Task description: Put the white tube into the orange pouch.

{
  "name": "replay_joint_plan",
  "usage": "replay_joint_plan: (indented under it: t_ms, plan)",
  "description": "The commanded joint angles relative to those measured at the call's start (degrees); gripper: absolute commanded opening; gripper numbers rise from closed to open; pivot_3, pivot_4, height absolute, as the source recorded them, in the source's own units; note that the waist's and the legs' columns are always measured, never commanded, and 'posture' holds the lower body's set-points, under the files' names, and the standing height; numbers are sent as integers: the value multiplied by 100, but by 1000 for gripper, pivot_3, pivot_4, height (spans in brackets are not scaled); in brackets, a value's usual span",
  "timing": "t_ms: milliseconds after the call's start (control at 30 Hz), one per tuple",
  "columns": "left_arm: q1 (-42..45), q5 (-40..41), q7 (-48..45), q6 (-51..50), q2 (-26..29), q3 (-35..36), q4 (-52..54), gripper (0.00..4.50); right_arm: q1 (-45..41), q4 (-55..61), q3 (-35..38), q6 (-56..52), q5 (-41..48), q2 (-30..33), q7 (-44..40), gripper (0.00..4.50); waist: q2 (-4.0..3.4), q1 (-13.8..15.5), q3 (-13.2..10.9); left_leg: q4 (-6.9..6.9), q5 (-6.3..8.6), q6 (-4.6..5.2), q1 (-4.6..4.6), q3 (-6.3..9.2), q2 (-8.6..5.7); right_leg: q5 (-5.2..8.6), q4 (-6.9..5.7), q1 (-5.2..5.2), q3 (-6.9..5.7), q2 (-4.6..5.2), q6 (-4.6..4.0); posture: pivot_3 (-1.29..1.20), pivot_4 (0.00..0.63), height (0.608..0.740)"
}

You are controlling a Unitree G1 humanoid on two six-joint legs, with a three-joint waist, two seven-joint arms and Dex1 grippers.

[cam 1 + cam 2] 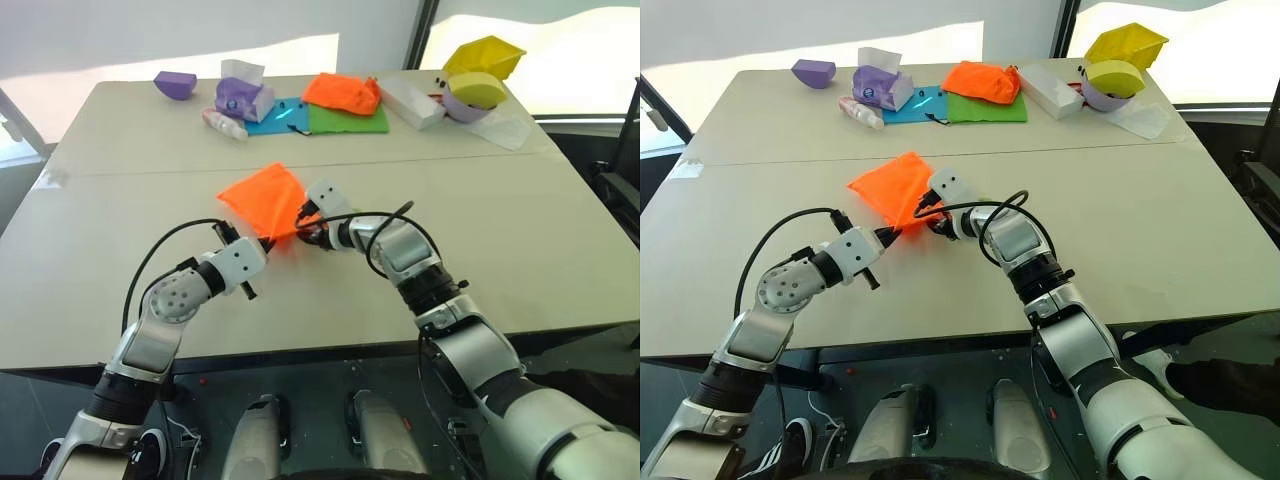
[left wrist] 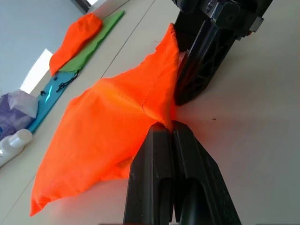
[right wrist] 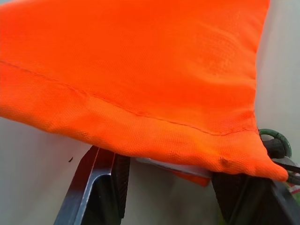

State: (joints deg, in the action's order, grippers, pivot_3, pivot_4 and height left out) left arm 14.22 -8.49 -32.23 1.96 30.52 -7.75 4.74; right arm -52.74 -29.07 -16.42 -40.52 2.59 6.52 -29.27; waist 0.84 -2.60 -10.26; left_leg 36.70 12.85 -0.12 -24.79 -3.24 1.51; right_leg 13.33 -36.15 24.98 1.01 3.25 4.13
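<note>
On the pale tabletop, in front of bright windows, the left hand is pressed together, pinching the orange pouch's near corner. The right hand stands half spread at the pouch's mouth, a white tube between its fingers.

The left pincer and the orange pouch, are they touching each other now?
Touching. In the left wrist view the left pincer is shut on a fold at the edge of the orange pouch, with the fabric pinched between its fingers.

Bright daylight floods in from behind the table, sharp throughout, windows washed out
</note>
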Motion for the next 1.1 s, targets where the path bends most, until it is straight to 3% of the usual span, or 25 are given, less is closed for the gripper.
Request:
replay_joint_plan:
  t_ms: [33,200,367,400,633,800,967,1100]
  plan:
    - [53,52,18,161,-3,69,195,0,-117,106,38,260,-75,-63,-24,1797,0,0,0,-2,0,0,-2,0,0,0,0,3,0,0,0,0,150,740]
    - [43,55,21,176,-6,69,202,0,-9,288,34,245,-60,-92,-159,1797,0,2,0,-4,-4,-1,-34,-1,0,-1,-3,36,-3,0,2,0,150,740]
    - [37,23,57,206,6,89,185,0,96,556,120,106,-31,-69,-212,4213,0,4,0,-3,-6,0,-45,-1,-1,-4,-2,42,-10,-1,7,0,150,740]
    - [30,16,62,215,13,91,181,0,147,674,85,59,-58,-23,-235,4469,0,5,0,-3,-6,0,-46,-1,0,-7,-2,42,-12,-1,13,0,150,740]
    - [-30,37,63,251,109,194,170,0,863,2558,-100,-792,312,735,-1092,4469,0,24,0,22,-6,2,-62,1,0,-9,-2,40,-24,-1,17,0,150,740]
    - [-60,79,36,326,217,278,139,0,1254,3592,-237,-765,543,1532,-1794,4469,0,24,0,35,-6,3,-58,1,0,-2,-8,36,-28,-2,5,0,150,740]
    - [-192,264,-208,536,499,414,170,0,1350,3157,114,420,411,2098,-1914,4469,0,20,0,46,-7,4,-55,2,14,-2,-11,33,-29,-32,5,0,150,740]
    - [-218,351,-272,668,599,487,95,0,1107,2375,238,1436,93,2034,-1469,4469,1,17,0,47,-8,5,-53,-3,21,-2,-11,33,-28,-55,6,0,150,740]
